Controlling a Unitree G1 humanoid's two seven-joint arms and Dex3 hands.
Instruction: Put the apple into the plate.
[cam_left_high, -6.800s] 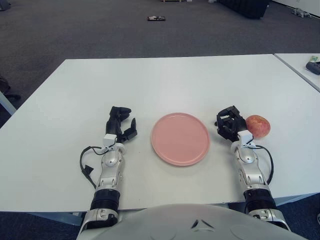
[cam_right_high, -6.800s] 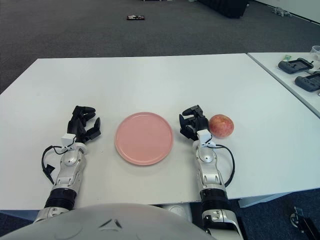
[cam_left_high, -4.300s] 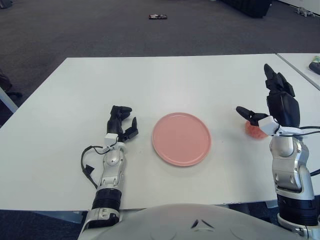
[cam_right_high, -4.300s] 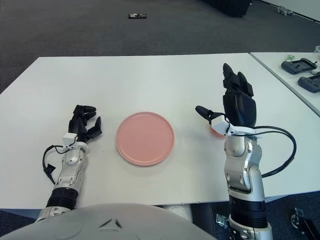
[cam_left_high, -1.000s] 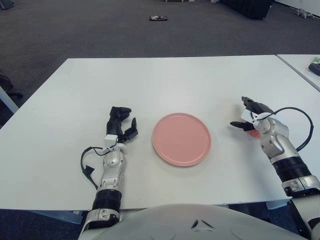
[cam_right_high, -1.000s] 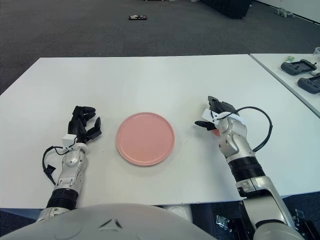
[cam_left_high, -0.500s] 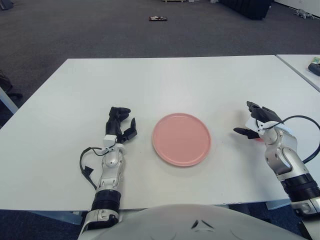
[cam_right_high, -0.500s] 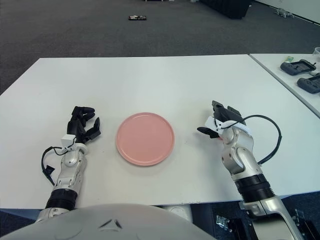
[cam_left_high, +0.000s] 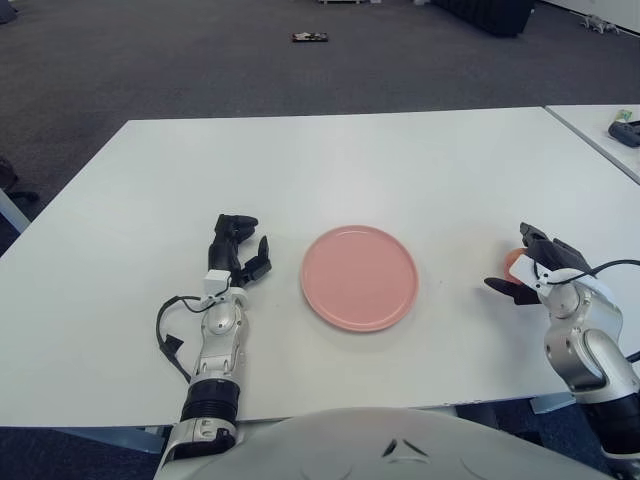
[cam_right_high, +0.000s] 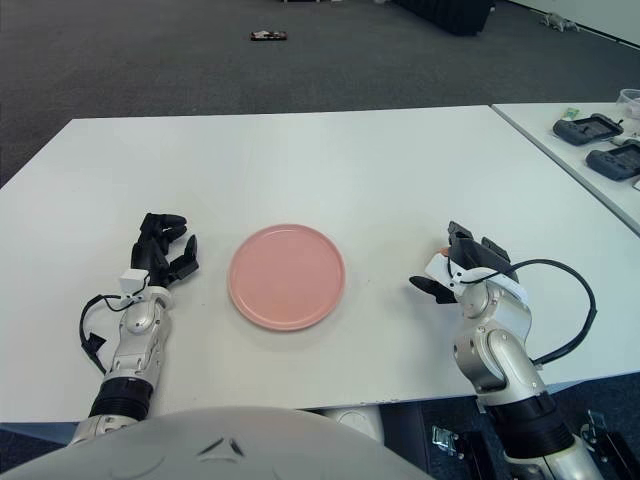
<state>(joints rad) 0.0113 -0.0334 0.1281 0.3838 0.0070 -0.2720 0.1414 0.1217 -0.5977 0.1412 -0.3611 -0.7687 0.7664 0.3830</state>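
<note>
Apple not on plate yet, grasp stage.
Left hand (cam_left_high: 238, 252) idle at plate's 9 o'clock, fingers loosely curled, holding nothing; plate (cam_left_high: 359, 277) bare; right hand (cam_left_high: 537, 268) at 3 o'clock, fingers around apple (cam_left_high: 513, 259), grip unconfirmed.

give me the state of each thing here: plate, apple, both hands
plate: empty, flat on the table, between the hands
apple: mostly hidden behind the right hand, not on the plate
right hand: around the apple, right of the plate; grip unclear
left hand: idle, left of the plate, holding nothing
</note>
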